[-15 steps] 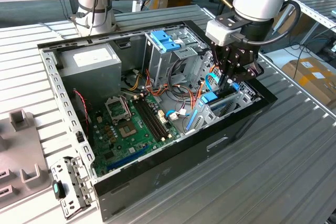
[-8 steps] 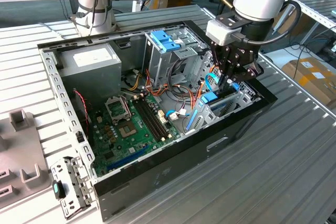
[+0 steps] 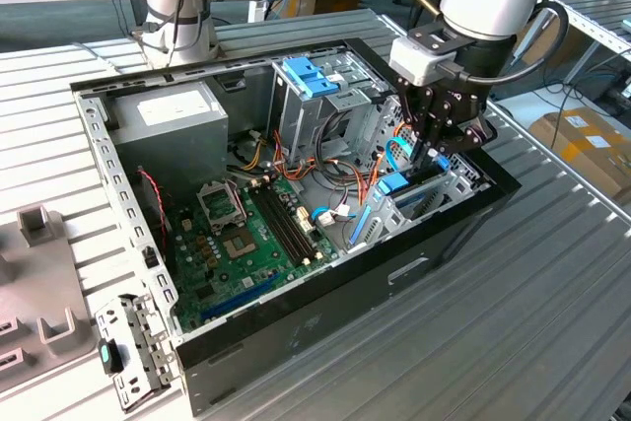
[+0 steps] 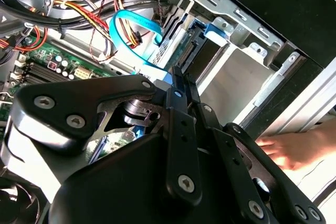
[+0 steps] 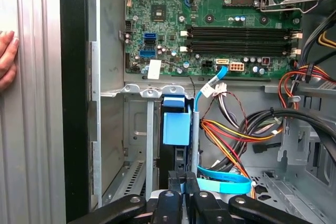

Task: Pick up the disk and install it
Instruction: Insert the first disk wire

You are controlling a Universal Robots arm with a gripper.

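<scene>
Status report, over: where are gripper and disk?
Gripper low inside the case, just above the disk. Disk upright in its bay slot. Blue flat cable close beside the gripper; a hand rests on the table outside.

Blue-railed disk (image 5: 176, 127) stands on edge inside the drive bay (image 5: 137, 129).

Green motherboard (image 5: 210, 19), light-blue-framed disk (image 5: 176, 124), black pincer (image 5: 184, 181), black case (image 3: 296, 332), light-blue ribbon cable (image 5: 226, 184)
</scene>
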